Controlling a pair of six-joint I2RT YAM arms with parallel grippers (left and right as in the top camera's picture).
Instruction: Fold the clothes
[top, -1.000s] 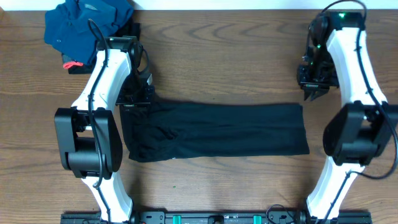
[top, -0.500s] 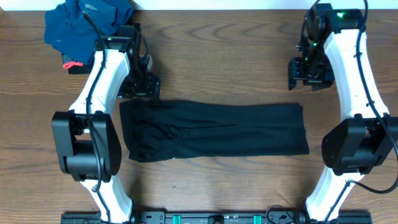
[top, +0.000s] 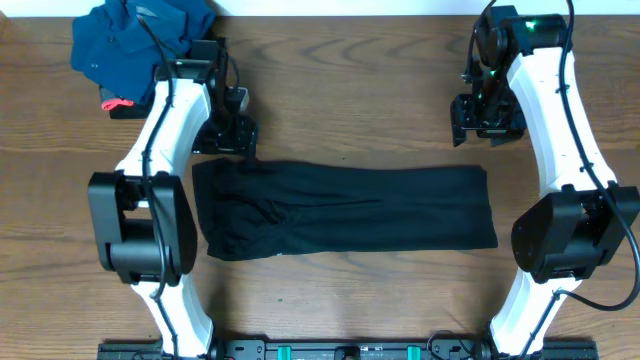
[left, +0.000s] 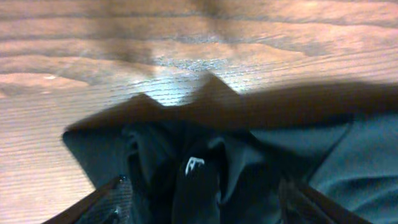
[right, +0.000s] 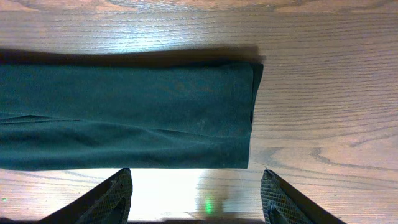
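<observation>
The clothes (top: 345, 210), a plain black garment, lie as a long flat band across the middle of the table. My left gripper (top: 237, 133) hovers just beyond the band's far left corner. In the left wrist view this gripper (left: 202, 205) is open over rumpled black cloth (left: 249, 149) bearing a small white logo (left: 194, 165). My right gripper (top: 481, 120) hangs beyond the far right corner. In the right wrist view it (right: 196, 202) is open over bare wood, and the garment's neat folded end (right: 155, 115) lies ahead of the fingertips (right: 115, 196).
A dark blue garment (top: 140, 35) is bunched at the far left corner, with a red-pink tag (top: 117, 103) on a small black piece beside it. The wooden table (top: 350, 90) ends at its far edge close behind both grippers.
Both grippers went from shut to open. The left one moved just beyond the garment's far left corner, and the right one moved left and away from the far right corner. The garment lies still.
</observation>
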